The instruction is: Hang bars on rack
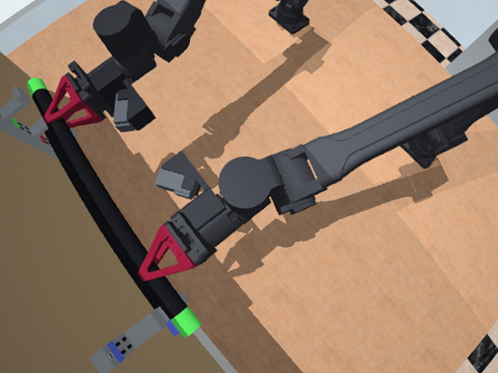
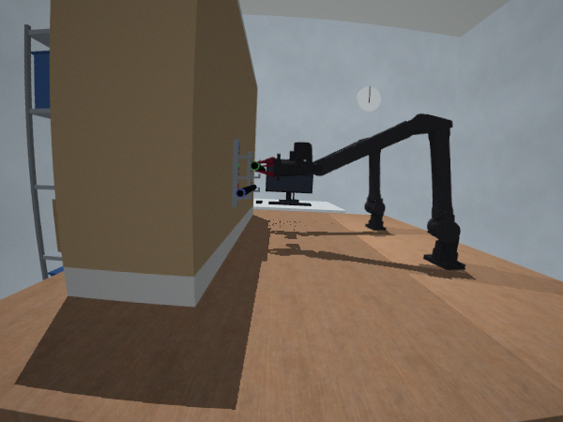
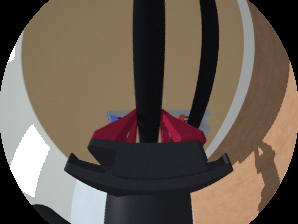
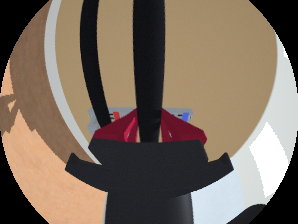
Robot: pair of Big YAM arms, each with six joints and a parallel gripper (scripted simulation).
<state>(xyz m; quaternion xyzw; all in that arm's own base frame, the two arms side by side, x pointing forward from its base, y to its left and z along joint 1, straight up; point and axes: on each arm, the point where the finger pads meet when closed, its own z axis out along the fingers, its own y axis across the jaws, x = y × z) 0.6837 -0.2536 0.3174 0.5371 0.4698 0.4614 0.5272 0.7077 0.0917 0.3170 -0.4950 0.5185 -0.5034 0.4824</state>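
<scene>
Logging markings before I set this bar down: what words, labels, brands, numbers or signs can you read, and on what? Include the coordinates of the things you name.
No readable text anywhere.
Rack upright labels [image 1: 116,352] [image 3: 113,118] [image 4: 185,117]: plain colors, blue, green and red, no lettering.
Wall clock [image 2: 369,98]: a hand shows; no numerals can be made out.
</scene>
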